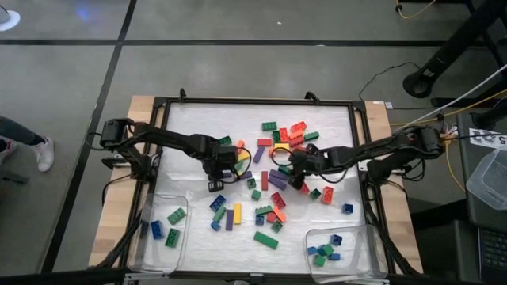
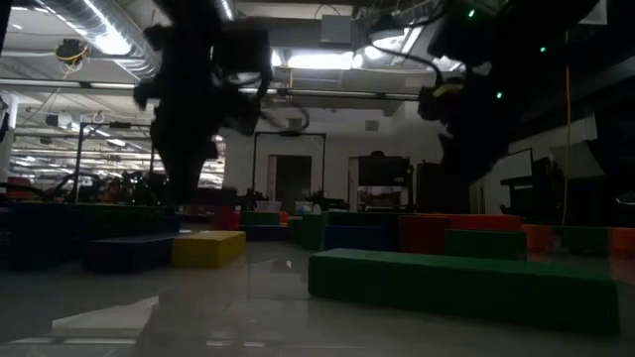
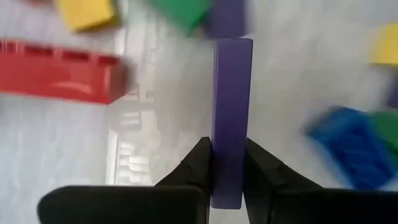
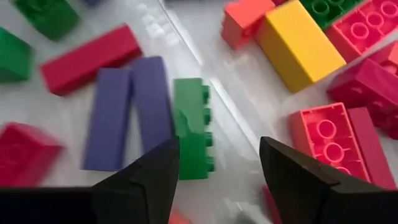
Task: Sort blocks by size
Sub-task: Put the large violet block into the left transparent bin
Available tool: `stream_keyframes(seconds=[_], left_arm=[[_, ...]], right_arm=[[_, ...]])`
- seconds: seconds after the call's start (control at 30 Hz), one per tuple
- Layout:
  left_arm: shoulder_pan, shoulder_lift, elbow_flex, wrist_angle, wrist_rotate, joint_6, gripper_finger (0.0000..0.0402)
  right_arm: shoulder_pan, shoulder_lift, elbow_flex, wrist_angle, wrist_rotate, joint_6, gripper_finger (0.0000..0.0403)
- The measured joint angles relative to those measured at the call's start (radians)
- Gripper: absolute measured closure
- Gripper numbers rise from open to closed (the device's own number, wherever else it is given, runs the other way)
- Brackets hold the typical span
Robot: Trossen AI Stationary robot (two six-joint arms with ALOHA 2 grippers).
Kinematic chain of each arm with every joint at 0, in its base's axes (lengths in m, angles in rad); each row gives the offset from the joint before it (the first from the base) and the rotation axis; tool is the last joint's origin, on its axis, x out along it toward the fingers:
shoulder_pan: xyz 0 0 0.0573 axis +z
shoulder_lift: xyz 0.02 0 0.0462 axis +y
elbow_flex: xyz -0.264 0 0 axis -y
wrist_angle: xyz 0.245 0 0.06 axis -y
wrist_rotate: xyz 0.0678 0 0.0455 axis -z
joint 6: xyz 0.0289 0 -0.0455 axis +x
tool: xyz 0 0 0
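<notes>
We list, on the white bench (image 1: pixel 198 119), two clear trays at the near edge. Left tray (image 1: pixel 154 202): three blocks, one blue (image 1: pixel 157 230) and two green (image 1: pixel 176 215), lying loose and apart. Right tray (image 1: pixel 364 237): a small cluster of little blue and green blocks (image 1: pixel 325 251), touching one another, toward its left half.

Loose blocks (image 1: pixel 273 178) spread over the middle of the bench between the trays and the far edge: red, orange, green, yellow, purple and blue, long and short mixed. A long green block (image 1: pixel 266 240) lies alone near the front, between the two trays. A small blue one (image 1: pixel 347 208) lies apart, just above the right tray.

Left gripper (image 3: pixel 229 163): over the centre-left of the bench, jaws clamped on the narrow sides of a long purple block (image 3: pixel 231 112), which stands on edge between them; a long red block (image 3: pixel 59 70) lies near it.

Right gripper (image 4: pixel 219 163): low over the centre-right pile, jaws apart and holding nothing. Between and ahead of them we note a long green block (image 4: pixel 191 124) beside two purple ones (image 4: pixel 127 109), with a yellow block (image 4: pixel 298 43) and red blocks (image 4: pixel 339 140) to the other side
</notes>
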Motion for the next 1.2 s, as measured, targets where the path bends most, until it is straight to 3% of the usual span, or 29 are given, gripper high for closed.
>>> stream_keyframes(seconds=[0.23, 0.43, 0.93, 1.2], left_arm=[[-0.069, -0.01, 0.203, -0.284, 0.07, -0.006, 0.0362], [-0.179, -0.027, 0.331, -0.51, 0.073, -0.114, 0.0354], [-0.603, -0.058, 0.334, -0.619, 0.067, -0.675, 0.034], [-0.758, -0.058, 0.333, -0.621, 0.002, -0.978, 0.0323]], right_arm=[[-0.025, 0.033, 0.0, 0.017, -0.049, -0.049, 0.0182], [-0.023, 0.033, 0.0, 0.03, -0.051, -0.072, 0.0182], [-0.023, 0.096, 0.0, 0.034, -0.111, -0.095, 0.0182], [-0.023, 0.159, 0.001, 0.085, -0.112, -0.096, 0.0182]])
